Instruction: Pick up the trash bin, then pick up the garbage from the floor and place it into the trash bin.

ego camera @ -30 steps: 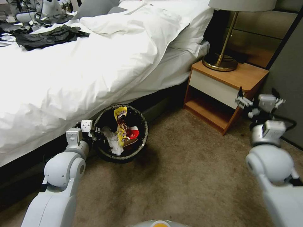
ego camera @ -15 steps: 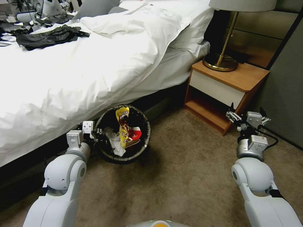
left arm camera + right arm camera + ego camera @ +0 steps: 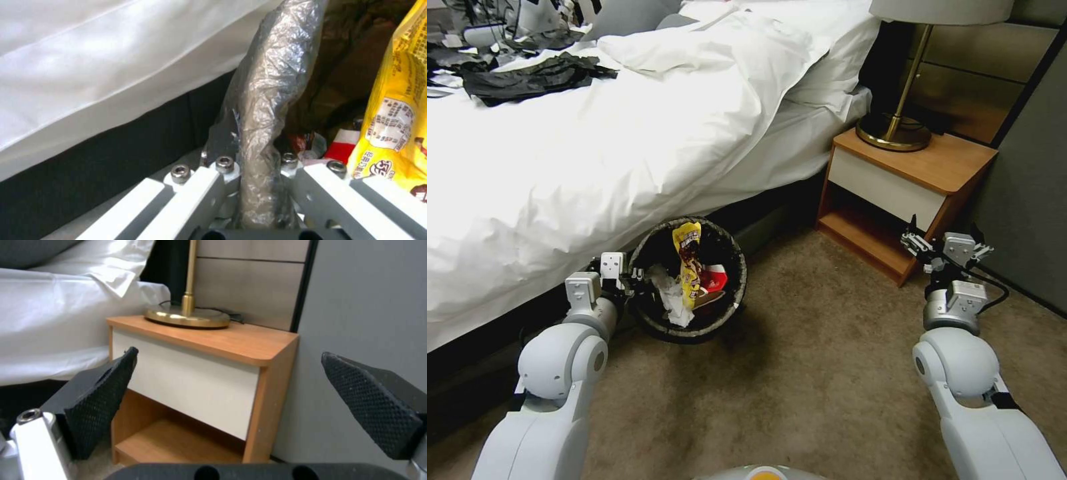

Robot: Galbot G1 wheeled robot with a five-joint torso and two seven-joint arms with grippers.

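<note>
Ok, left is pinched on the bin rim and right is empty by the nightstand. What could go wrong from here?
1. The left gripper holds the trash bin only by its bag-covered rim; it may slip or tilt.
2. The yellow wrapper stands tall above the other garbage and could spill.
3. The open right gripper hangs near the nightstand and might clip it.

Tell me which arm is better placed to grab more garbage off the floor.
Probably the right. The right gripper is open and empty near the nightstand, while the left gripper is shut on the trash bin rim.
</note>
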